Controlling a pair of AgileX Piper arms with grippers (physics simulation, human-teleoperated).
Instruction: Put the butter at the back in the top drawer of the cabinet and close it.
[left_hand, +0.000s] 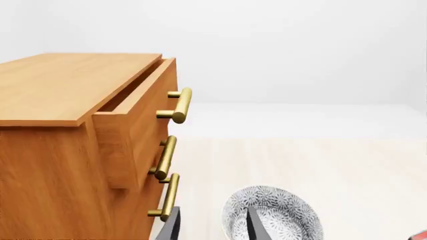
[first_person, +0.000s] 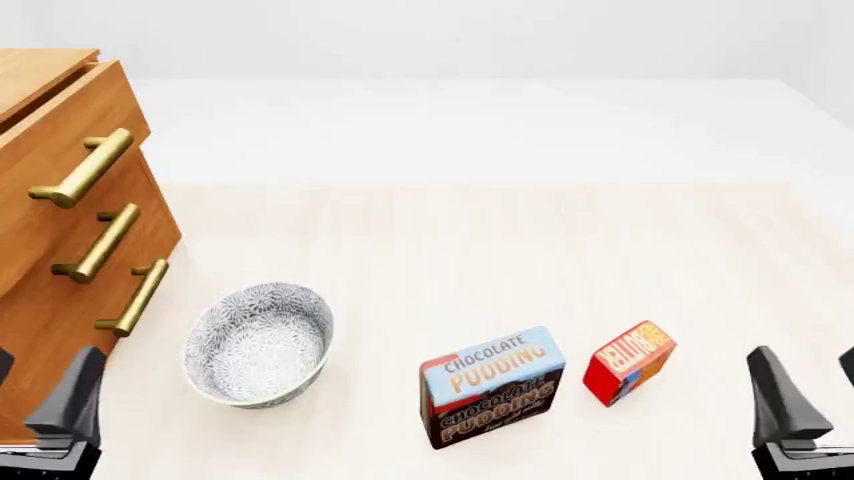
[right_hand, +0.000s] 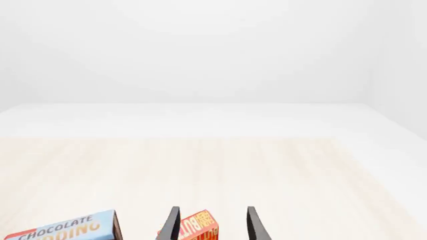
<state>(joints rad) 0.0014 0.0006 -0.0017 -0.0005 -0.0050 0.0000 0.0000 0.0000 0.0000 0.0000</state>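
Note:
The butter (first_person: 629, 361) is a small red and orange box standing on the table at the front right; in the right wrist view the butter (right_hand: 198, 228) shows beyond the fingers. My right gripper (first_person: 811, 392) hangs open to its right, nearer the front edge, touching nothing. At the far left stands the orange-brown cabinet (first_person: 40, 290). Its top drawer (first_person: 60, 130) is pulled out a little, and the gap behind the drawer front (left_hand: 137, 120) shows in the left wrist view. My left gripper (first_person: 38, 398) is open and empty in front of the cabinet's lower drawers.
A patterned grey bowl (first_person: 258, 343) sits between the cabinet and a blue-and-brown chocolate pudding box (first_person: 491, 386), which stands just left of the butter. Brass bar handles (first_person: 83, 168) stick out from each of the three drawers. The bowl (left_hand: 273, 212) lies ahead of the left fingers.

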